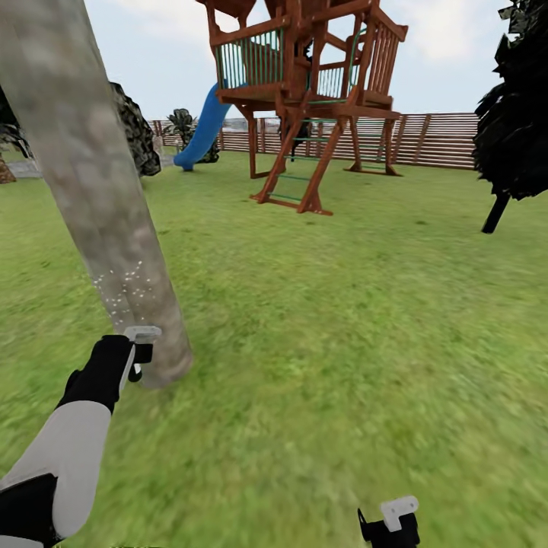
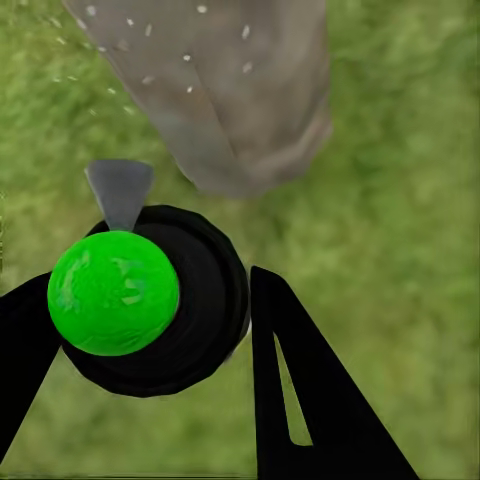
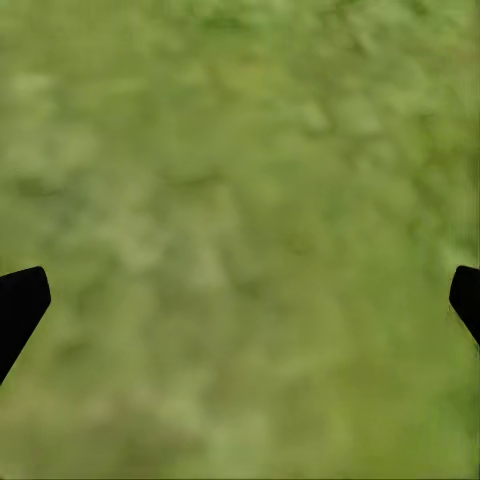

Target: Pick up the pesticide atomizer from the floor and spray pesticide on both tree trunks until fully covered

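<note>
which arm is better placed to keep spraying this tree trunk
Left. The left claw is shut on the pesticide atomizer, right beside the tree trunk, where white spray specks already show. The right claw is open and holds nothing, over grass, well away from the trunk.

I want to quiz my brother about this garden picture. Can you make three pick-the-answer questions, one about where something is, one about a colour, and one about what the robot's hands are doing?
1. Where is the tree trunk?
A. next to the left gripper
B. under the play tower
C. behind the fence

2. What colour is the slide?
A. yellow
B. blue
C. pink

3. What is the right gripper doing?
A. holding a bottle
B. open, holding nothing
C. gripping the trunk

Answers: 1 A, the left gripper is right beside the trunk. 2 B, it shows blue by the play tower. 3 B, its fingers sit wide apart over grass.
</note>
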